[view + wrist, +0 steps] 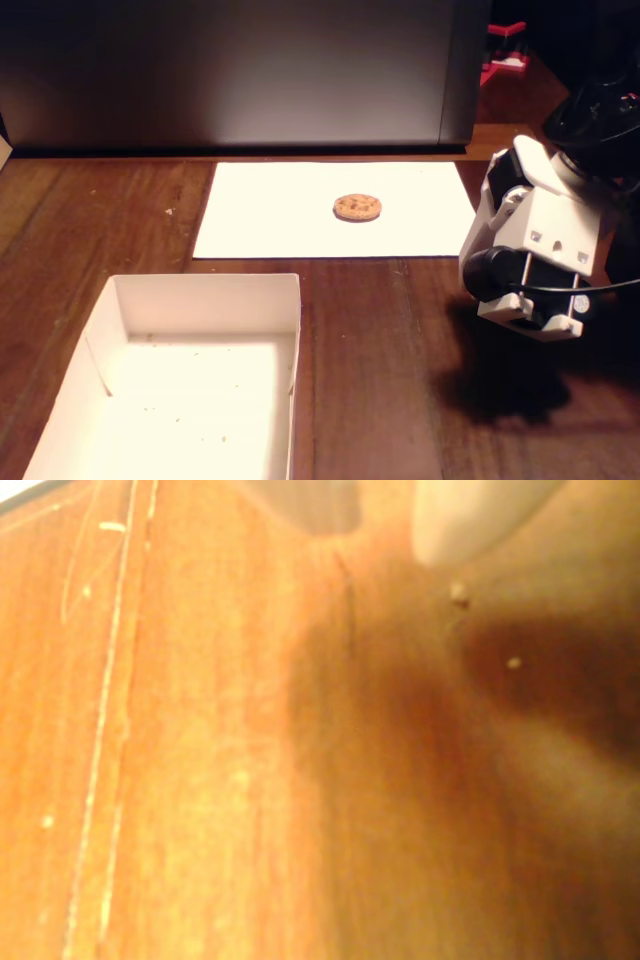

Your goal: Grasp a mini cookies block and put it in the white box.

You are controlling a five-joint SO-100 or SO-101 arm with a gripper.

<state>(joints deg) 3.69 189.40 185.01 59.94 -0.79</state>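
Observation:
In the fixed view the mini cookies block (357, 207) lies flat on a white paper sheet (260, 215) at the far middle of the table. It is round and golden-brown with dark specks. The white box (292, 330) stands at the near left, its floor dotted with crumbs. My arm (530, 260) hangs folded at the right, well apart from both the cookie and the box. Its fingers cannot be made out there. The wrist view is a blurred close-up of the wooden tabletop (200, 780), showing neither the cookie nor the box.
A dark upright panel (240, 70) closes off the back of the table. Red parts (505, 50) sit at the far right. A few small crumbs (459, 593) lie on the wood in the wrist view, beside the arm's shadow.

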